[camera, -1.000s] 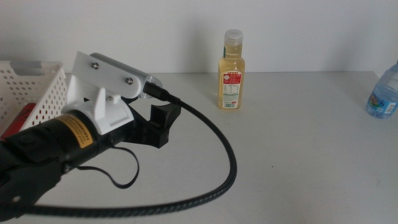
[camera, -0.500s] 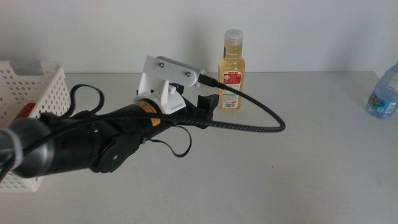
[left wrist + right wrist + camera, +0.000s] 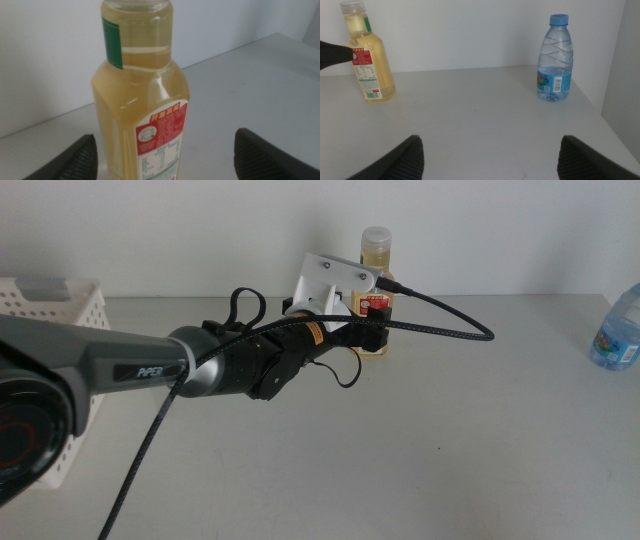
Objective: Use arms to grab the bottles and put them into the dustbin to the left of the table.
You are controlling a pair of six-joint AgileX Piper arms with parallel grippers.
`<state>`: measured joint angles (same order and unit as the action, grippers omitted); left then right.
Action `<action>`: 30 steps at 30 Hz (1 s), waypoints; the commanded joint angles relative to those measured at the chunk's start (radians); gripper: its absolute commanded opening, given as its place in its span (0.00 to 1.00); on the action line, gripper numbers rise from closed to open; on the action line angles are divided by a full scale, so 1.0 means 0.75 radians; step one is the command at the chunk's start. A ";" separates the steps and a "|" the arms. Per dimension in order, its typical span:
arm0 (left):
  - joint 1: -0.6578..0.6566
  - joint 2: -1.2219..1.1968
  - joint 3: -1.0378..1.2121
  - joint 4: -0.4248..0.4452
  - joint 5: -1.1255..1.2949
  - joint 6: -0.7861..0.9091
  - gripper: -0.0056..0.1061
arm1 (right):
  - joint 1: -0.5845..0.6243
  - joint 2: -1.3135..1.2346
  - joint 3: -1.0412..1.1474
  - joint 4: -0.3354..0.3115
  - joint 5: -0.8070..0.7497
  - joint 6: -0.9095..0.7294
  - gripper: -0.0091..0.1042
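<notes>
The yellow-liquid bottle [image 3: 375, 255] stands upright at the back of the table [image 3: 450, 450]. My left gripper [image 3: 371, 328] has reached it from the left. In the left wrist view the bottle [image 3: 142, 110] fills the gap between the wide-open jaws of the left gripper [image 3: 167, 157], and neither fingertip [image 3: 82, 157] touches it. The blue-capped water bottle [image 3: 614, 330] stands at the table's far right edge. My right gripper [image 3: 490, 157] is open and empty, held well above the table, facing both the yellow bottle [image 3: 368, 60] and the water bottle [image 3: 554, 60]. The white perforated dustbin [image 3: 50, 315] sits at the left.
The left arm's thick black cable [image 3: 440, 330] loops out to the right of the yellow bottle. A white wall [image 3: 200, 230] rises just behind the table. The left arm's body [image 3: 120, 365] spans the table's left half, in front of the dustbin.
The left arm has swung from beside the dustbin to the right and towards the back, bringing its open jaws down around the yellow bottle. Neither bottle has moved.
</notes>
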<state>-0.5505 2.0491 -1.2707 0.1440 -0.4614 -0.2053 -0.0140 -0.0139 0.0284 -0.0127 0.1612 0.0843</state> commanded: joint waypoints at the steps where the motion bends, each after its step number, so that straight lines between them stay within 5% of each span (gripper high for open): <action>1: -0.009 -0.022 -0.118 -0.008 -0.077 -0.013 0.89 | -0.005 -0.028 -0.013 -0.015 -0.097 -0.007 0.91; 30: -0.008 0.336 -0.612 -0.035 0.045 0.003 0.88 | -0.005 -0.028 -0.013 -0.015 -0.097 -0.007 0.91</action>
<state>-0.5505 2.3635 -1.6916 0.1398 -0.3447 -0.1939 -0.0140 -0.0139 0.0284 -0.0127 0.1612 0.0843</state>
